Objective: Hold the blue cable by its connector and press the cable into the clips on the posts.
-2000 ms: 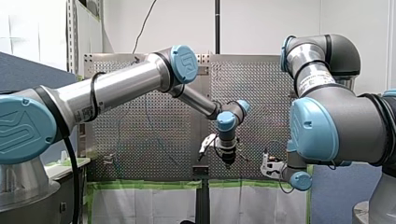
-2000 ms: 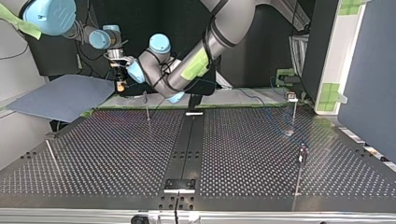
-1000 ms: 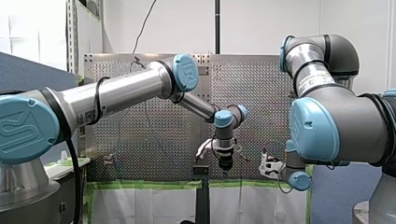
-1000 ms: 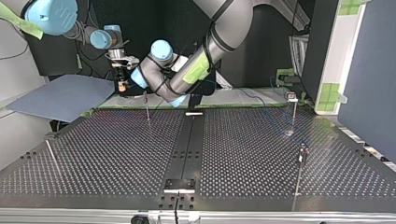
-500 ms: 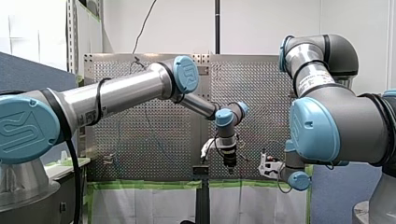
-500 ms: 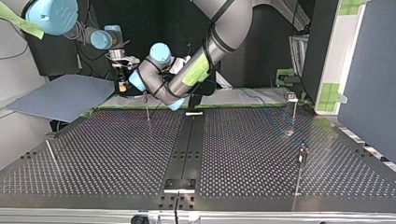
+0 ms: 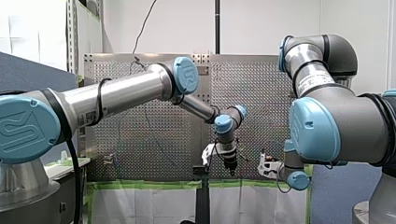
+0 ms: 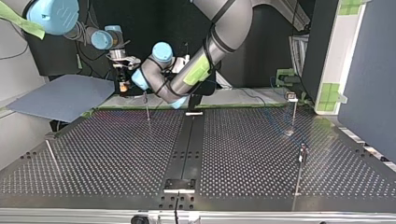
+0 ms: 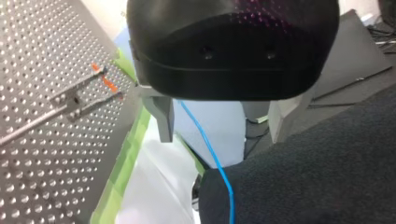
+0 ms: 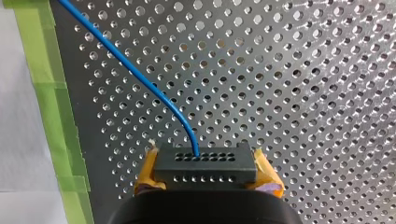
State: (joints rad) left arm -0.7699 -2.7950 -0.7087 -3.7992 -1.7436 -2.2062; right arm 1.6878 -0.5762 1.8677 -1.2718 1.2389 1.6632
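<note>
Right gripper (image 10: 205,173) clamped on the connector (image 10: 205,163), left gripper (image 9: 220,136) wide open!
Yellow pads pinch the black connector; the blue cable (image 10: 140,77) arcs from it over the perforated table (image 10: 303,70) and, in the left wrist view, runs between the spread fingers.

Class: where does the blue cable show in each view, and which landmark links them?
Front view: the blue cable is a faint line slanting across the perforated table, left of centre.
Top view: the cable curves over the table's right half.
Left wrist view: the cable hangs between the open jaws.
Right wrist view: the cable arcs away from the connector.
Shared landmark: green tape along the table's edge.
</note>
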